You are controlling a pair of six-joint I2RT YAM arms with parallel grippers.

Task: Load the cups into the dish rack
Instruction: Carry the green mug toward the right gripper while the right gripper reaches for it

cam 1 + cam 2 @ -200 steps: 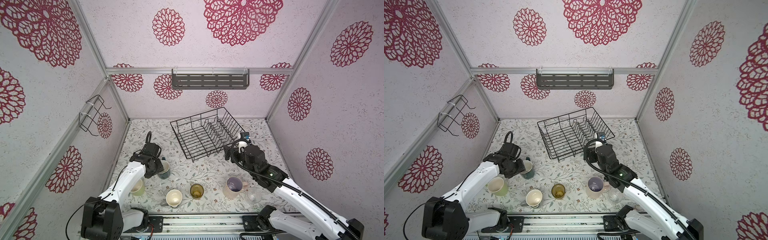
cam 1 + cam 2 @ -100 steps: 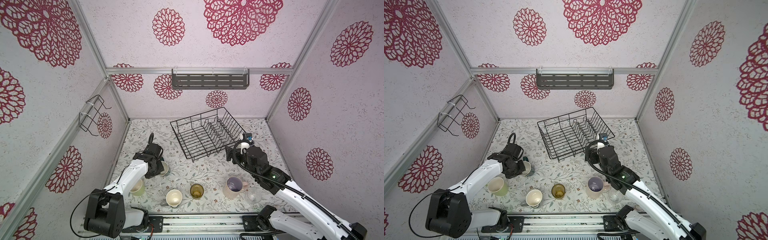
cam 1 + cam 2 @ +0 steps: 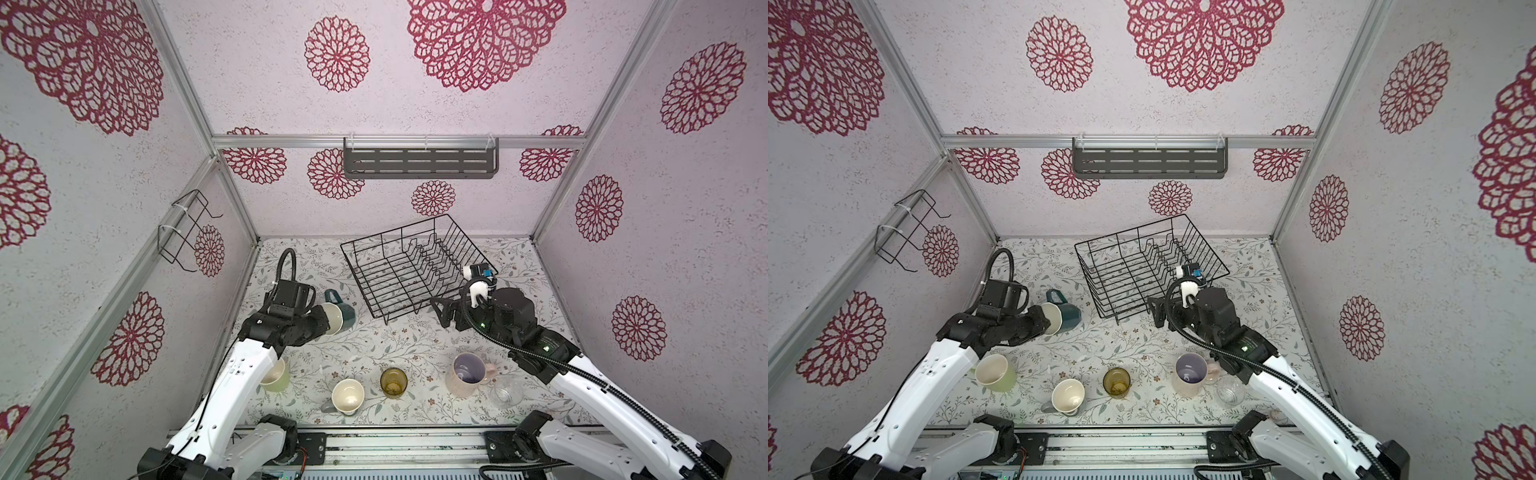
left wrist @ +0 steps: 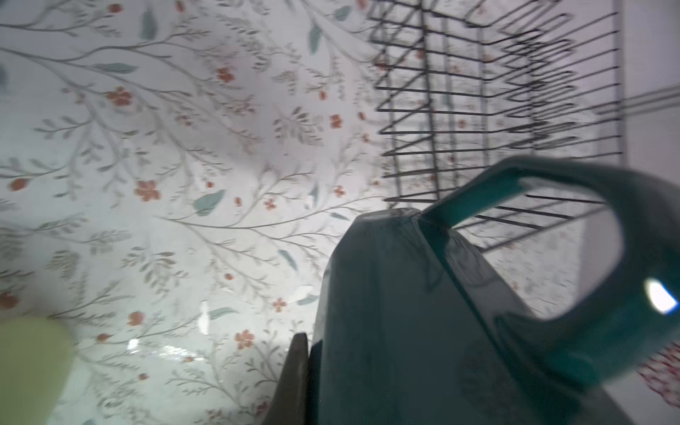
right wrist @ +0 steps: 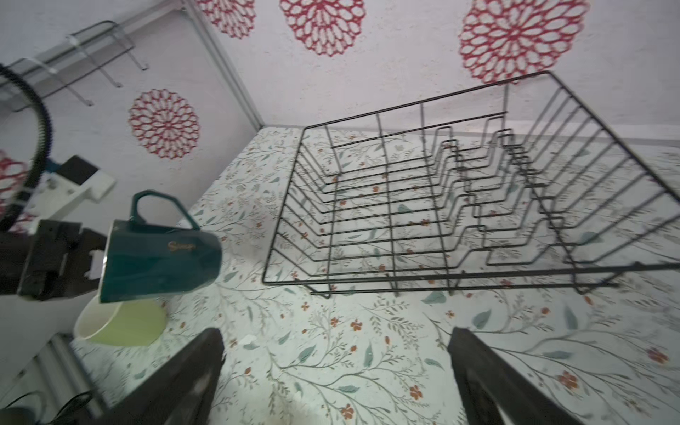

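Glazed ceramic, likely slick, stiff and breakable, the teal mug (image 5: 162, 257) hangs tipped sideways left of the rack (image 5: 441, 276), pinched at its rim by the left tool (image 5: 96, 262), while the right tool (image 5: 336, 379) gapes wide, empty.

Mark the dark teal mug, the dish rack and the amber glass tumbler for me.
dark teal mug (image 5: 162, 265): right wrist view, on its outer side wall.
dish rack (image 3: 399, 278): in a top view, on its bare wire floor.
amber glass tumbler (image 3: 393, 380): in a top view, inside its open mouth.
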